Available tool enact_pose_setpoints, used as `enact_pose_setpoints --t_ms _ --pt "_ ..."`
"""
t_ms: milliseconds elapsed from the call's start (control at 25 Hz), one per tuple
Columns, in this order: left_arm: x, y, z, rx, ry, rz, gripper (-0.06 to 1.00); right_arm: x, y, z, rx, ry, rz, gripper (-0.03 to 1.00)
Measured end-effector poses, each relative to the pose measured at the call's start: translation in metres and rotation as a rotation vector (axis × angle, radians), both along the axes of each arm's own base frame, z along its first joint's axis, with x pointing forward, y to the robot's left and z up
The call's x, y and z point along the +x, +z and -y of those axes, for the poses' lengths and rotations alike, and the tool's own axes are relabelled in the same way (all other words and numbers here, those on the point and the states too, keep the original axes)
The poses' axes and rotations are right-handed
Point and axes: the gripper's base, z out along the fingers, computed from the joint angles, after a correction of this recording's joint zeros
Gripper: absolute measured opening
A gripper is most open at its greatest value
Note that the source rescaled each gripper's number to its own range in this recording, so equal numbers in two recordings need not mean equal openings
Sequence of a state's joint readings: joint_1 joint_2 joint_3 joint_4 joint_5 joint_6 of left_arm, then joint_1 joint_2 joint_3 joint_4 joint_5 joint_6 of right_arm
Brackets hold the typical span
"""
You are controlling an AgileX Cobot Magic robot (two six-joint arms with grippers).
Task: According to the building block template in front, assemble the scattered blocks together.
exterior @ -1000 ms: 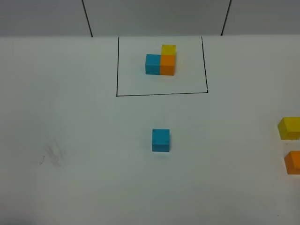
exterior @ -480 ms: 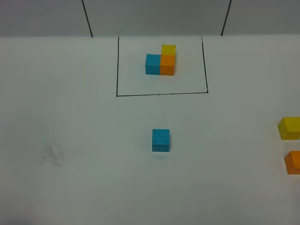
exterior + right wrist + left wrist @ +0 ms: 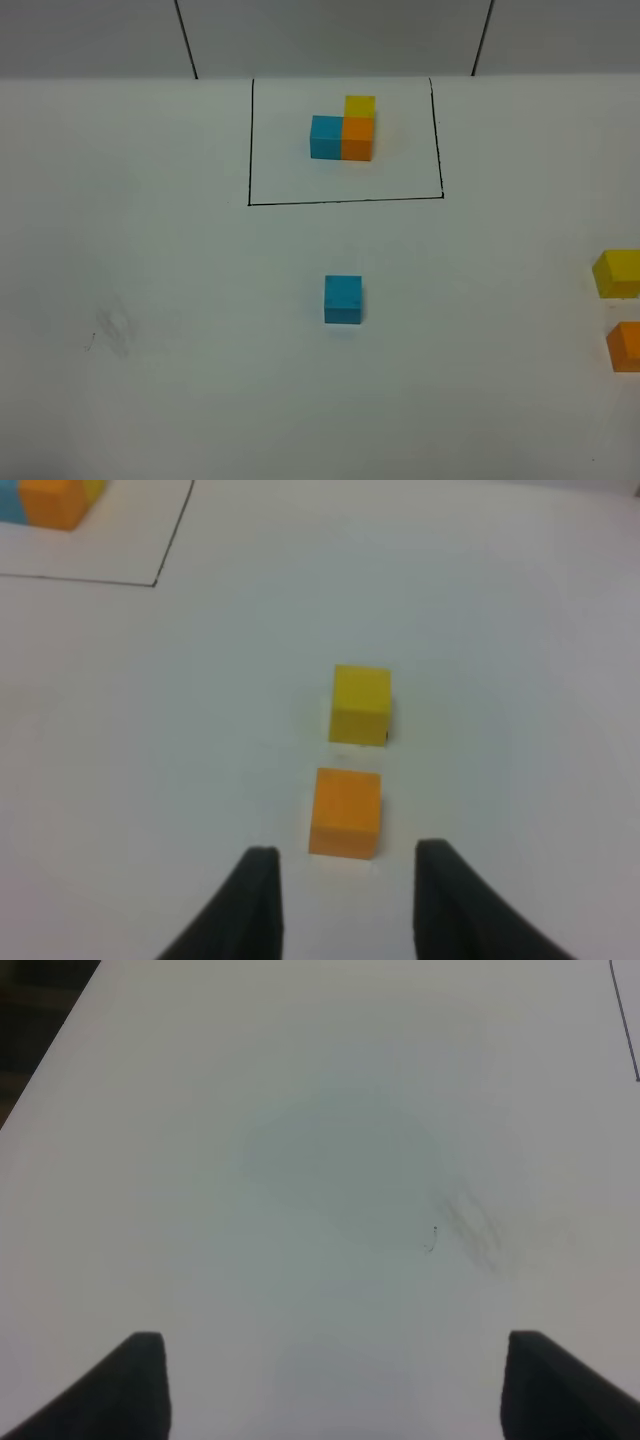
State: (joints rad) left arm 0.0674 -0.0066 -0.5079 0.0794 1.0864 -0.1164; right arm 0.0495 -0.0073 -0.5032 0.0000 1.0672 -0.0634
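Note:
The template [image 3: 343, 132] is a blue, orange and yellow trio inside a black-line rectangle at the back of the white table. The loose sky-blue cube [image 3: 343, 299] sits alone at the middle. The loose yellow cube [image 3: 617, 273] and orange cube [image 3: 625, 346] lie at the right edge. In the right wrist view my right gripper [image 3: 345, 880] is open just short of the orange cube [image 3: 345, 812], with the yellow cube [image 3: 360, 704] beyond it. My left gripper [image 3: 335, 1375] is open over bare table. Neither gripper shows in the high view.
A faint grey smudge [image 3: 115, 330] marks the table at the left; it also shows in the left wrist view [image 3: 470, 1225]. The table's back edge meets a grey wall [image 3: 330, 35]. The table's dark edge [image 3: 40, 1030] shows in the left wrist view.

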Motion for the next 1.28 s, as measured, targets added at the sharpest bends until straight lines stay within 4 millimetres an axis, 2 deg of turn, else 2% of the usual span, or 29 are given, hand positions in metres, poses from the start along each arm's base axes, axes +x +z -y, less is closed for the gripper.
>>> enact_pose_setpoints --t_ms 160,280,480,600,680,800,880,1080,1280 --pt "0.000 0.000 0.000 0.000 0.000 0.000 0.55 0.001 0.000 0.002 0.015 -0.028 -0.007 0.01" --pt "0.000 0.000 0.000 0.000 0.000 -0.001 0.55 0.012 0.003 0.002 0.026 -0.047 -0.062 0.05" --pt "0.000 0.000 0.000 0.000 0.000 0.000 0.55 0.053 0.017 0.000 0.067 -0.086 -0.166 0.20" --pt "0.000 0.000 0.000 0.000 0.000 0.000 0.55 0.083 0.016 0.000 0.050 -0.100 -0.290 0.35" --pt "0.000 0.000 0.000 0.000 0.000 0.000 0.55 0.106 0.012 -0.001 0.041 -0.105 -0.379 0.51" --pt "0.000 0.000 0.000 -0.001 0.001 0.000 0.55 0.137 0.003 -0.003 0.031 -0.107 -0.476 0.82" --pt "0.000 0.000 0.000 -0.001 0.001 0.000 0.55 0.156 -0.003 -0.004 0.026 -0.108 -0.532 0.94" --pt "0.000 0.000 0.000 -0.002 0.001 0.000 0.55 0.199 -0.030 -0.005 0.012 -0.110 -0.653 1.00" --pt "0.000 0.000 0.000 -0.002 0.001 0.002 0.55 0.221 -0.057 0.001 0.021 -0.146 -0.749 1.00"
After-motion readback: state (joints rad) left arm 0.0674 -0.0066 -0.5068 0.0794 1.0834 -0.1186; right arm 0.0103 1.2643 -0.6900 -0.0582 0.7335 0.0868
